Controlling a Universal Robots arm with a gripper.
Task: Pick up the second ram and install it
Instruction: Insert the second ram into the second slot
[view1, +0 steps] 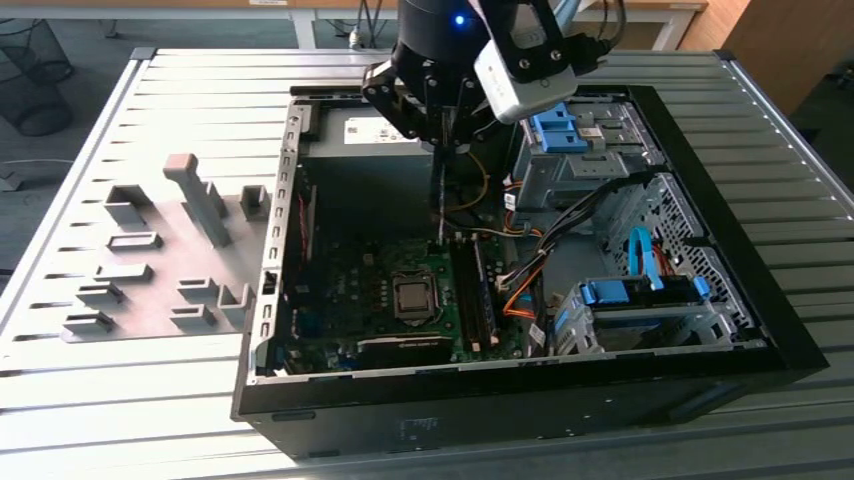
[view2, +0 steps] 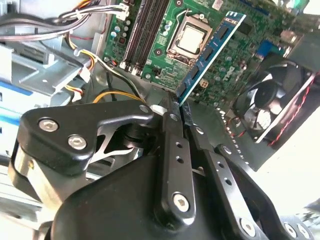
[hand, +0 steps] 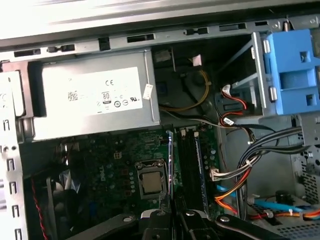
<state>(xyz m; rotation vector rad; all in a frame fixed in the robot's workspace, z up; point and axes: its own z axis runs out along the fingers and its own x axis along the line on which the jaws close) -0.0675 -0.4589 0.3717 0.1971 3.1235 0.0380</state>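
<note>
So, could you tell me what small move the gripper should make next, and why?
Probably a slight sideways nudge away from the processor: the gripper holds the second ram on edge above the motherboard, seemingly beside the black sockets, not over one.

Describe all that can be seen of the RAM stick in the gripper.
The RAM stick is a long, thin, flat blue-green board with a row of black chips on one face. The gripper is shut near its middle, clamping both flat faces. The stick is held level, on edge, an end sticking out on each side of the fingers, over the green motherboard, near the black memory sockets. Any contact with them cannot be told.
</note>
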